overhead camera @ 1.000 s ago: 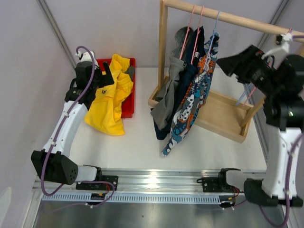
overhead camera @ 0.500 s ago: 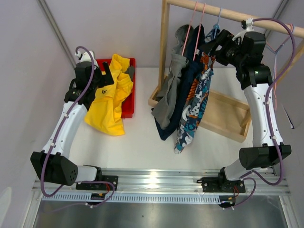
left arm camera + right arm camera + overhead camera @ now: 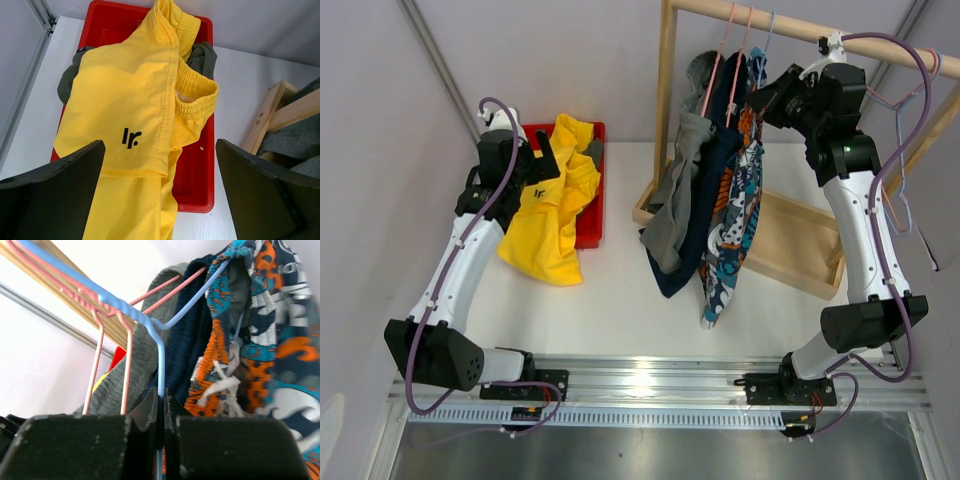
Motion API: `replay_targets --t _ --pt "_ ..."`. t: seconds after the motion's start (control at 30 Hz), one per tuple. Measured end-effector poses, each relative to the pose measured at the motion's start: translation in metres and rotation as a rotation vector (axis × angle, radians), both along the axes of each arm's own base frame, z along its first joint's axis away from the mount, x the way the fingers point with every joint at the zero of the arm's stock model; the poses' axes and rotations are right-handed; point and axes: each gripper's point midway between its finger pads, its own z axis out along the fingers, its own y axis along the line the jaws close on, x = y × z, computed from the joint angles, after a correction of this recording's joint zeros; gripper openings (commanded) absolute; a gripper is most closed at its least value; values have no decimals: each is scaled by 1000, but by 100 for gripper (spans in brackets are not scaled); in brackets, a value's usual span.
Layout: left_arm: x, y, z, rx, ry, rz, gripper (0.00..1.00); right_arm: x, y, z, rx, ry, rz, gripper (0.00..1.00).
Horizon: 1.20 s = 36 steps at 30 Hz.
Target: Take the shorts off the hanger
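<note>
1. The right claw (image 3: 161,399) has been moved in and is now closed fully on the blue hanger (image 3: 160,360).
2. The printed shorts (image 3: 260,335) are hung just left of the claw, so removal is judged ready to begin.

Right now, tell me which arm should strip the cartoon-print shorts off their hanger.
Right. The right arm is at the rack, jaws shut on the blue hanger carrying the cartoon-print shorts. The left arm hangs over the red bin and yellow shorts, jaws open, well away from the rack.
</note>
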Motion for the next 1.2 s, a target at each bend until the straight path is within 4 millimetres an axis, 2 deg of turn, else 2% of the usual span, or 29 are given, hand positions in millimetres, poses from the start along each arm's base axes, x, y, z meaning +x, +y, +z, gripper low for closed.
replay_targets --t 0.2,0.3,0.37,0.4,0.5,0.53,0.6,0.73,0.8,0.9,1.07,1.2 --pt "0 -4 1 -3 -3 -21 98 1 -2 -1 -13 -1 -13 0" --pt "-7 -22 9 35 -25 -67 99 -4 -5 3 -22 7 -24 0" --pt "-21 -63 24 79 -65 -170 99 -12 -7 11 -22 3 -31 0" --pt "-32 -93 35 95 -95 -251 99 -17 -10 15 -21 -2 -37 0" --pt "-80 -182 81 85 -210 -524 99 -40 -16 34 -9 -33 -55 0" --pt "-98 -203 96 62 -248 -603 99 -53 -18 44 -1 -56 -57 0" --pt "-134 -238 124 1 -330 -751 99 -83 -21 62 22 -105 -57 0" --pt "-201 -285 155 -120 -454 -1006 99 -148 -26 88 76 -193 -43 0" --pt "-226 -313 152 -169 -479 -1126 99 -167 -27 90 100 -200 -34 0" --pt "-249 -350 140 -209 -477 -1246 99 -179 -26 87 119 -191 -23 0" --pt "-280 -420 81 -202 -365 -1414 99 -177 -24 80 123 -166 -14 0" --pt "-302 -450 50 -188 -302 -1491 99 -176 -23 71 118 -138 -15 0"
